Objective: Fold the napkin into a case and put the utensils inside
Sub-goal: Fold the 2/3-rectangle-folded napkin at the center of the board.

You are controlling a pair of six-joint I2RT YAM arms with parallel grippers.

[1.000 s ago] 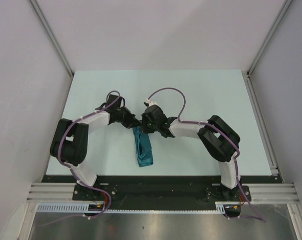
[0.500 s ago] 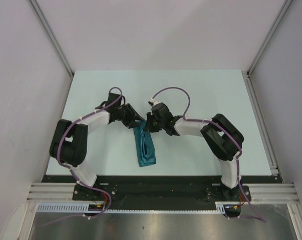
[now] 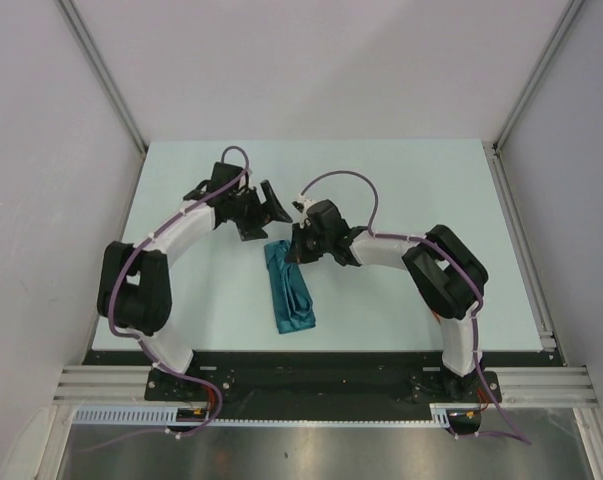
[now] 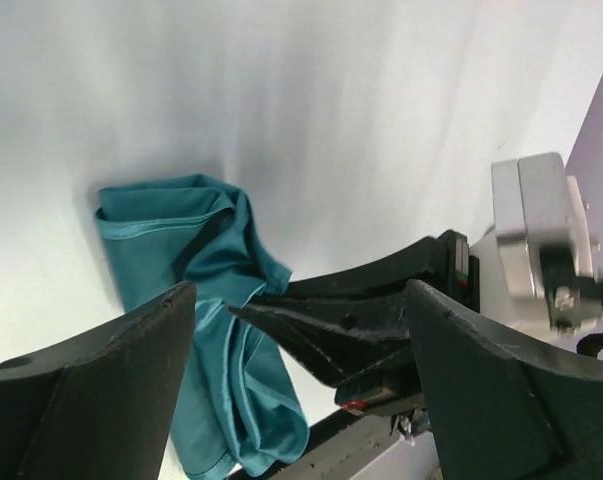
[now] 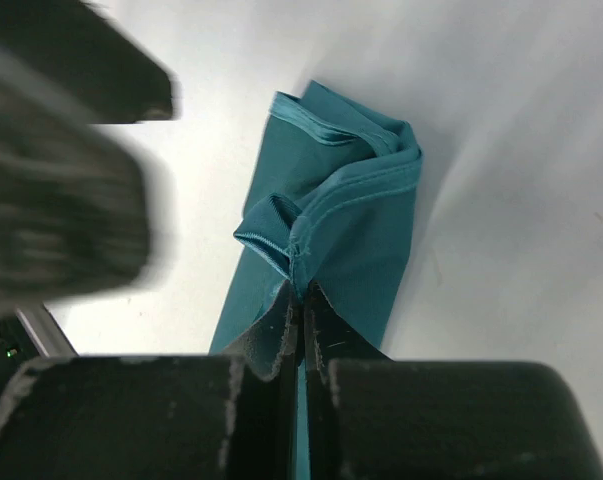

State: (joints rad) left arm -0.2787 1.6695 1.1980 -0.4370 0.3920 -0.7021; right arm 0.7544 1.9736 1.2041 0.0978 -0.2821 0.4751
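Napkin (image 3: 289, 292): one teal cloth, folded to a narrow strip on the table (image 3: 411, 200), with its long axis running near to far, slightly slanted.
Right gripper (image 5: 301, 292): jaws pinched together on a cloth edge at the strip's far end. This is the nearer arm.
Left gripper (image 3: 265, 212): jaws wide apart and empty, just beyond the far end on the left.
Utensils: none in view.
Coming move: the strip lies base-ward of both grippers, so the fold likely runs along that axis.

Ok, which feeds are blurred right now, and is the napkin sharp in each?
Top external: sharp, evenly lit, napkin and open left gripper crisp. Left wrist: napkin in focus, own dark fingers soft-edged, faint streaky shading on the table. Right wrist: napkin and the shut right gripper pinching it are sharp; a big dark smear upper left, probably the left gripper, is badly blurred.
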